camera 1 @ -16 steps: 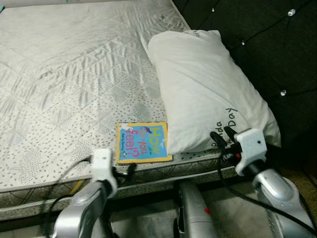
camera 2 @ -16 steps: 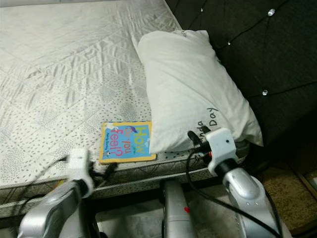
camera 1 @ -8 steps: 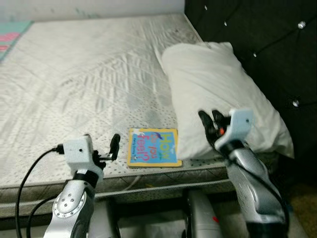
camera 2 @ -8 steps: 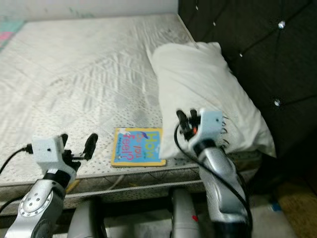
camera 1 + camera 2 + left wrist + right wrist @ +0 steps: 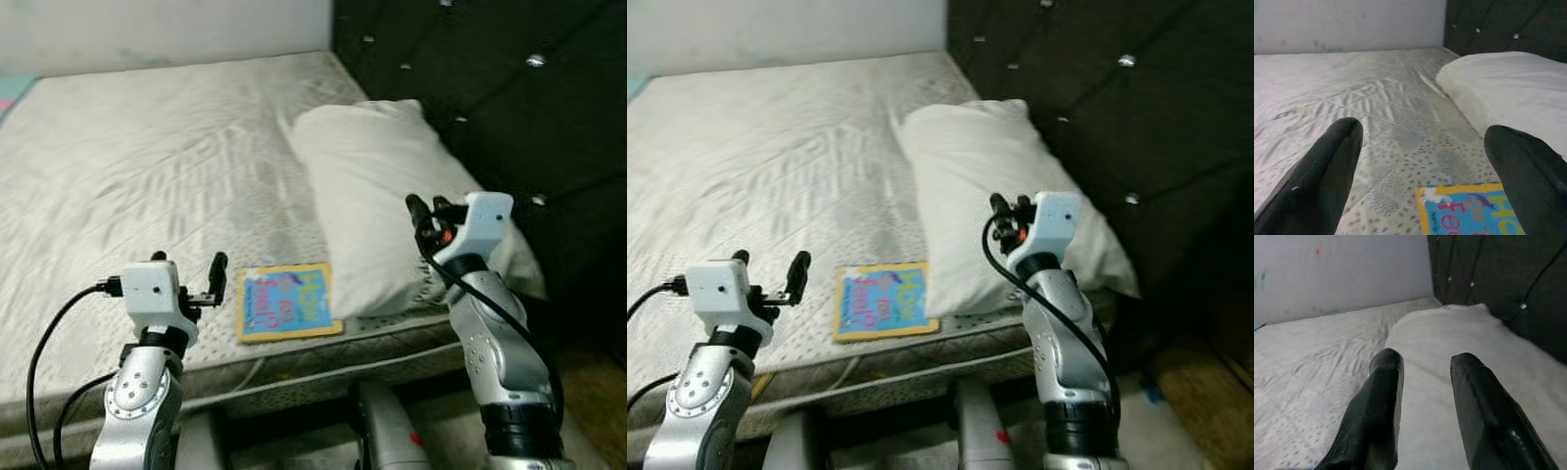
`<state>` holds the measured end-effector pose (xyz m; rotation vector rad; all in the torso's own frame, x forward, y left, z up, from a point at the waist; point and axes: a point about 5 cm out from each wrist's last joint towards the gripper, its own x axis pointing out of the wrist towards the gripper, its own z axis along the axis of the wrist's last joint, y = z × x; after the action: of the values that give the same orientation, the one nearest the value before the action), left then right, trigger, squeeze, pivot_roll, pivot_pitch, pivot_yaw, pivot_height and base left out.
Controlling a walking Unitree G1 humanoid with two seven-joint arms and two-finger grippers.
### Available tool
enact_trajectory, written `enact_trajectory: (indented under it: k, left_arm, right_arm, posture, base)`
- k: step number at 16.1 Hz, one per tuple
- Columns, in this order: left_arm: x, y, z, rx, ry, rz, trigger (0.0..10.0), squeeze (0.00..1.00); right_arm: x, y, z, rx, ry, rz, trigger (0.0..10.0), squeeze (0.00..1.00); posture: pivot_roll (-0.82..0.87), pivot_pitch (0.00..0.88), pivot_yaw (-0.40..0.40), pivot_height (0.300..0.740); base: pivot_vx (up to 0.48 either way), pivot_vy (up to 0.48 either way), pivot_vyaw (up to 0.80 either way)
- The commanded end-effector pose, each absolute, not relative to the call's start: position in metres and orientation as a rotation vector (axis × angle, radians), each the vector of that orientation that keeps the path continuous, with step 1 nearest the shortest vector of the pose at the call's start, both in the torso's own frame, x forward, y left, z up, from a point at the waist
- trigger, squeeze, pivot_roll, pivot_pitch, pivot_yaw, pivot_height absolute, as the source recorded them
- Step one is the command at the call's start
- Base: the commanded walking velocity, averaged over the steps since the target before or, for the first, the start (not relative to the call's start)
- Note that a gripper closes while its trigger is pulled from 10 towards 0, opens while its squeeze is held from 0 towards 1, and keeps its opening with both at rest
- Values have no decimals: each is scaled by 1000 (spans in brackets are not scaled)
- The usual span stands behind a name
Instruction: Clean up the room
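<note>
From the head views, a blue and yellow book (image 5: 287,302) lies flat near the front edge of the mattress (image 5: 147,166), just beside a white pillow (image 5: 377,196) that rests against the dark tufted headboard (image 5: 509,88). The left gripper (image 5: 186,279) hovers near the book's left side, fingers spread and empty. The right gripper (image 5: 425,211) is raised over the pillow's near end.

In the left wrist view, the book (image 5: 1474,210) lies between the wide-apart fingers (image 5: 1327,166).

In the right wrist view, the fingers (image 5: 1376,411) stand slightly parted above the pillow (image 5: 1449,333), grasping nothing.
</note>
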<state>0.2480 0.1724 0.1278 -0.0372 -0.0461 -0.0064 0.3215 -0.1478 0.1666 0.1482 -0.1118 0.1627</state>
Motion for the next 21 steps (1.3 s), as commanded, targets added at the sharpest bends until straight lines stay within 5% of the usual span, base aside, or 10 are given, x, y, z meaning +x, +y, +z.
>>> enact_trajectory:
  k: [1, 21]
  left_arm:
    - [251, 175, 130, -24, -61, 5, 10000, 0]
    - [309, 171, 144, -51, -221, 31, 10000, 0]
  right_arm:
    - [324, -146, 171, 147, -130, 170, 10000, 0]
    - [357, -128, 185, 152, -266, 190, 10000, 0]
  posture:
    - [-129, 0, 20, 560]
    - [-133, 0, 13, 560]
  base:
    - [0, 0, -531]
    - [0, 0, -405]
